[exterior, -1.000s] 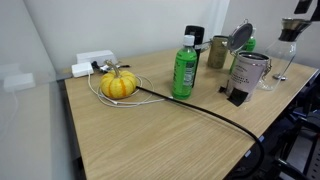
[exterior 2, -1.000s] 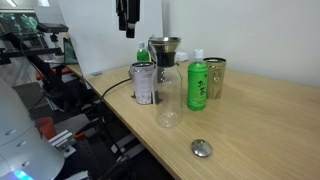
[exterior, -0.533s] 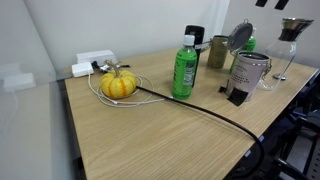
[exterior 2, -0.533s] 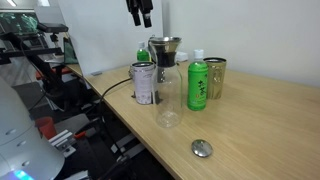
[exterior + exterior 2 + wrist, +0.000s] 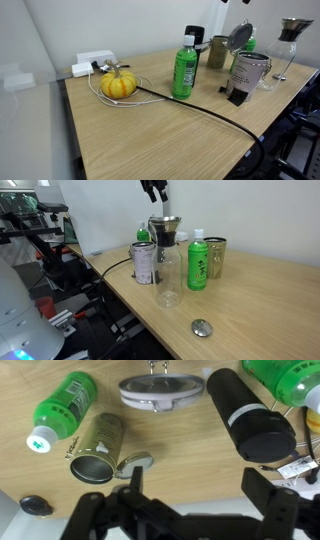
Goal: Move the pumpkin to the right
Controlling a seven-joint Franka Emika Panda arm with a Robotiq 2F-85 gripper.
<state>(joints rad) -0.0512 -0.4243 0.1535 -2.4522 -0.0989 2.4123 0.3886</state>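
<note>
Approach step, I judge: the claw (image 5: pixel 157 192) hangs wide and empty above the tin can (image 5: pixel 143 263), while the pumpkin (image 5: pixel 118 85) sits on the bench (image 5: pixel 150 140) at nine o'clock from the green bottle (image 5: pixel 183 68). Next: cross over, descend.

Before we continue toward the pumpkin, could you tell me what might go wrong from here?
The gripper hangs above tall clutter; descending toward the pumpkin it could tip the green bottle or the open can. A white cable loops around the pumpkin and a black cable passes beside it; either may snag when it moves.
</note>
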